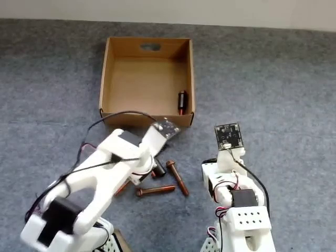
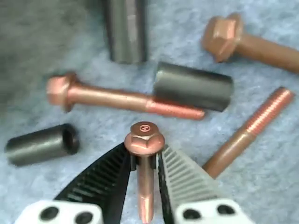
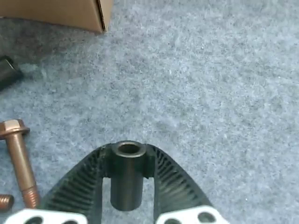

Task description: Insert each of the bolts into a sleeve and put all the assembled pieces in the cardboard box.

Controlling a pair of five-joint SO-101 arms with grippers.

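Copper-coloured, a bolt (image 2: pixel 145 140) is pinched between the jaws of the left gripper (image 2: pixel 145 156). Its flanged hex head sits just past the fingertips, and its threaded shank runs back between the black finger (image 2: pixel 110 177) and the pale finger (image 2: pixel 182 177). The right gripper (image 3: pixel 127 156) is clamped on a dark sleeve (image 3: pixel 125 186), gripped near its open end with the bore showing.

Loose parts lie just beyond the held bolt on the grey carpet (image 2: pixel 261 186). A long bolt (image 2: pixel 107 97) has a second sleeve (image 2: pixel 194 86) lying against its threaded end. A third sleeve (image 2: pixel 42 144) lies apart, near that bolt's head, and a fourth sleeve (image 2: pixel 125 30) is farther off. Beyond these lie a far bolt (image 2: pixel 250 42) and a slanting bolt (image 2: pixel 247 133) whose head end is hidden behind the pale finger.

Both arms stand outside the cardboard box (image 1: pixel 105 79), on the side of its front wall. The left arm (image 1: pixel 105 181) leans toward that wall, with the loose parts near it. The right arm (image 1: pixel 233 191) sits off the box's front corner on its own side. Inside the box, one assembled piece (image 1: pixel 182 101) lies on the floor against the wall on the right arm's side, near the front corner. From the right wrist, that box corner is well apart from the held sleeve, and a stray bolt (image 3: pixel 16 158) lies beside the gripper.
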